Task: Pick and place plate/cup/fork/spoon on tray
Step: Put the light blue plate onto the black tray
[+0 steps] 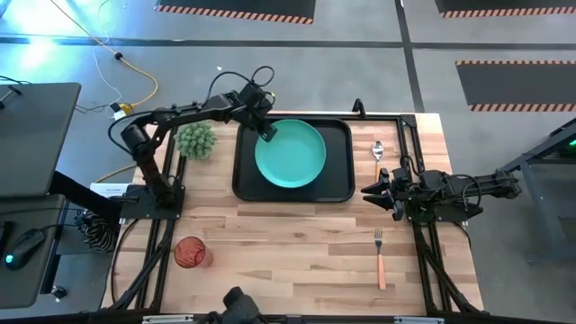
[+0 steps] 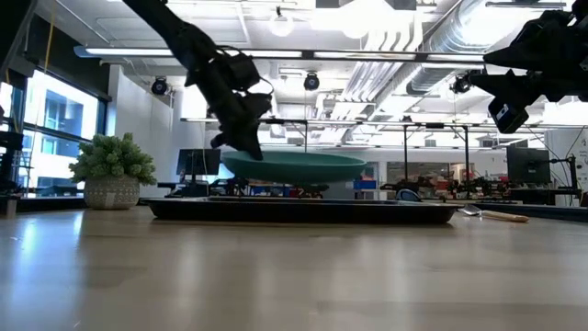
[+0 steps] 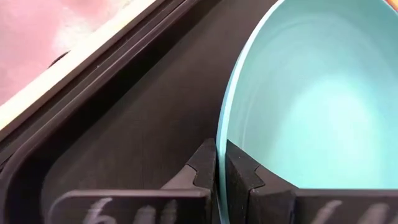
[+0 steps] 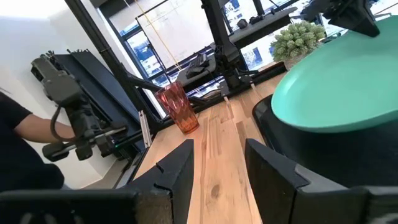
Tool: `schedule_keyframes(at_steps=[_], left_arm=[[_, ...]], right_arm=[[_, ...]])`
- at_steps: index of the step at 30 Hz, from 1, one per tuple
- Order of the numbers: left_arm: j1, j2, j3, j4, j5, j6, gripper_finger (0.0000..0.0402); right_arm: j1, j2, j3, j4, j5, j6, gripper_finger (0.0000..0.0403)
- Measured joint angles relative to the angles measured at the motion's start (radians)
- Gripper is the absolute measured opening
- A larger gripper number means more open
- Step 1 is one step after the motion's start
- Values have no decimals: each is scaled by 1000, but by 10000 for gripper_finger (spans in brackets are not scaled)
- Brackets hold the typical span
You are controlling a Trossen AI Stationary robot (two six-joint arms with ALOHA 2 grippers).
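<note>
The teal plate (image 1: pixel 292 155) is over the black tray (image 1: pixel 247 184) at the table's far middle; the low view shows the plate (image 2: pixel 303 165) a little above the tray (image 2: pixel 303 211). My left gripper (image 1: pixel 267 132) is shut on the plate's far-left rim. My right gripper (image 1: pixel 371 192) hovers open and empty just right of the tray, above the table. The red-brown cup (image 1: pixel 190 253) stands near the front left. The fork (image 1: pixel 380 257) lies at the front right. The spoon (image 1: pixel 378 151) lies right of the tray. My left gripper pinches the plate's rim (image 3: pixel 219 140) between its two fingers, one finger (image 3: pixel 242 174) on the inner side and one (image 3: pixel 202 169) on the outer side. It comes slanting down from the far left. The plate is about level and lifted clear of the tray.
A spiky green plant in a pot (image 1: pixel 196 139) stands just left of the tray, close to my left arm. Bare wooden table lies between the cup and the fork. A person's arm (image 4: pixel 25 127) and a device show beyond the table's front edge.
</note>
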Motion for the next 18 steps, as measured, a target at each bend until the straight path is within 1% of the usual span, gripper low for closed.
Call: schedule_keyframes(at_steps=[6, 18], left_arm=[[7, 35, 0, 24, 15, -3, 5], [7, 108, -1, 54, 15, -91, 5]], right_arm=[[0, 0, 0, 0, 0, 0, 135], [0, 0, 0, 0, 0, 0, 135]])
